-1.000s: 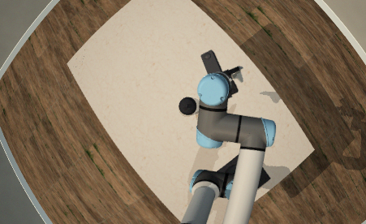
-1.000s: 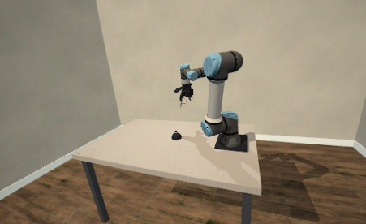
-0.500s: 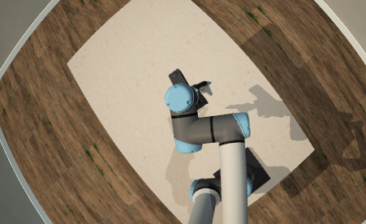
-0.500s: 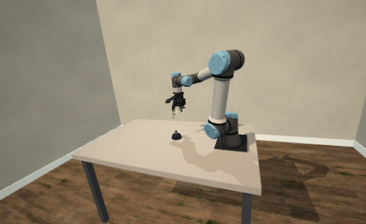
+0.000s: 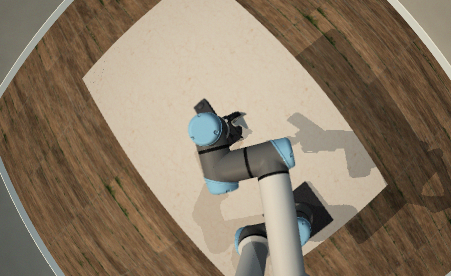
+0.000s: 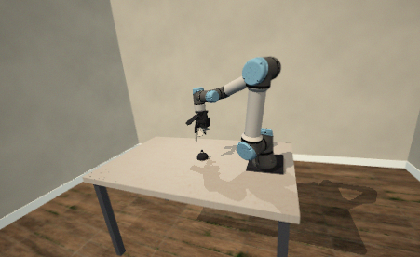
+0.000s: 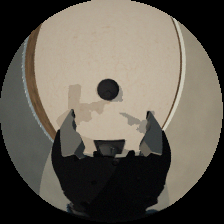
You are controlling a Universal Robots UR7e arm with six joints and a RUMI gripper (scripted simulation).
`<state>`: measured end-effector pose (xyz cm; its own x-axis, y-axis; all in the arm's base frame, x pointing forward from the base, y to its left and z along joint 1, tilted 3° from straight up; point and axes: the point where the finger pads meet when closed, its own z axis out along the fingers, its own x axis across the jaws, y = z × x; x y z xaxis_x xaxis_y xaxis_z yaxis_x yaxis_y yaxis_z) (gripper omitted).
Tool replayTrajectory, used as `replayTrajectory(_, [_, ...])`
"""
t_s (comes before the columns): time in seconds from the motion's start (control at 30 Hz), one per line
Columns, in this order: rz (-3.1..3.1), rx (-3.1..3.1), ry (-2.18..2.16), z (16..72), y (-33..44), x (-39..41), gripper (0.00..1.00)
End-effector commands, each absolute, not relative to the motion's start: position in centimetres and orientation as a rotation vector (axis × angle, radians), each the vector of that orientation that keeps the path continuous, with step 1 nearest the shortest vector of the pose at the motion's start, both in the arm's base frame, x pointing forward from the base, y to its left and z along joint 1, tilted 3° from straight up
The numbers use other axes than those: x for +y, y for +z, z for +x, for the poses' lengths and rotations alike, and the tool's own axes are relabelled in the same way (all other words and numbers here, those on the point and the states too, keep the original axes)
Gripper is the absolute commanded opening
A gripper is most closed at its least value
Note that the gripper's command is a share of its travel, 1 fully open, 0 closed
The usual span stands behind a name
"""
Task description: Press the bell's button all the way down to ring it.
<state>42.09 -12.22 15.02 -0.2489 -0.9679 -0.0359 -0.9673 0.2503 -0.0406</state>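
Observation:
A small black bell (image 6: 202,155) (image 7: 107,89) stands on the beige table (image 6: 140,174) (image 5: 155,70) (image 7: 110,40), a little left of the robot's base. My gripper (image 6: 197,134) (image 7: 111,110) is open and empty. It points straight down and hangs well above the bell, nearly over it. In the wrist view the bell lies just ahead of the gap between the two fingertips. In the top view the wrist and gripper (image 5: 236,124) cover the bell.
The robot's base (image 6: 264,164) (image 5: 312,202) sits on a black plate at the table's right rear. The table's edges and the wooden floor (image 6: 354,219) lie all around.

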Motion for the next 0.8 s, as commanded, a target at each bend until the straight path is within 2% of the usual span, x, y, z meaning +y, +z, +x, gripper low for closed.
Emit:
replayTrajectory(0.0, [-1.901,2.433,-0.005,42.20,14.79,-11.49,1.00])
replayTrajectory(0.17, [-1.902,2.432,-0.003,42.20,14.76,-11.40,1.00])
replayTrajectory(0.2, [-1.902,2.432,-0.003,42.20,14.76,-11.40,0.00])
replayTrajectory(0.77, [-1.902,2.432,-0.003,42.20,14.76,-11.40,0.00])
